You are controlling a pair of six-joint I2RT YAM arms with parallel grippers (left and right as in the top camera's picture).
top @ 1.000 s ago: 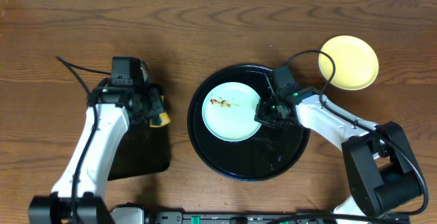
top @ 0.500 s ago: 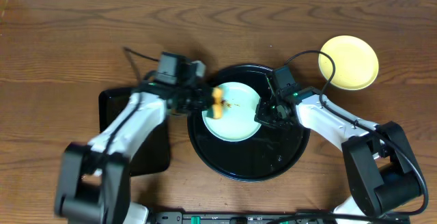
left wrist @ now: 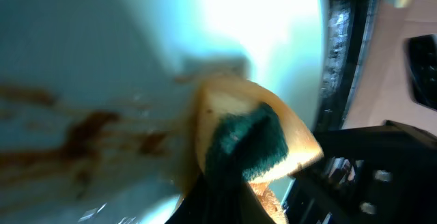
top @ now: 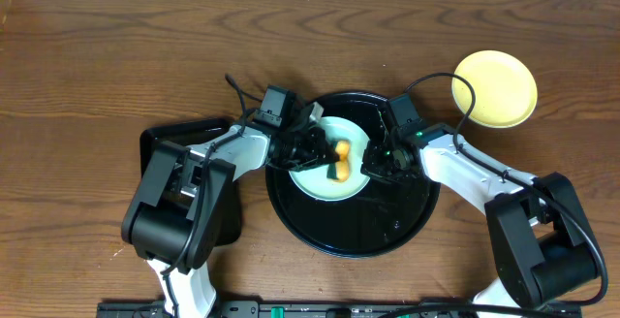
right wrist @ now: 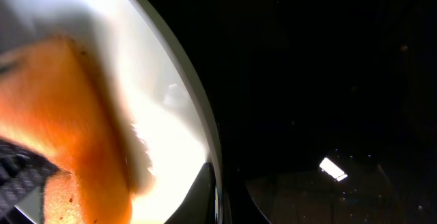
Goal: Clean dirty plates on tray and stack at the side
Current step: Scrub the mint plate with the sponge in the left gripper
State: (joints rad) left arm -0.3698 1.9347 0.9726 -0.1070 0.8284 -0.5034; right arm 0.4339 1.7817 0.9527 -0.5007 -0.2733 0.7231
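The left pincer (top: 325, 153) is clamped on the sponge (top: 341, 160), which presses down on the mint plate (top: 315, 180) in the middle of the tray (top: 387, 229). Here's the key: in the left wrist view the brown smears (left wrist: 82, 132) lie just left of the sponge, running up to its edge. So the wipe, I'd judge, must drag that way across the plate. The right pincer (top: 380, 161), pressed together, sits opposite at the plate's right rim; whether it nips the rim I cannot tell. The yellow plate (top: 494, 87) lies on the bench (top: 97, 56), off the tray.
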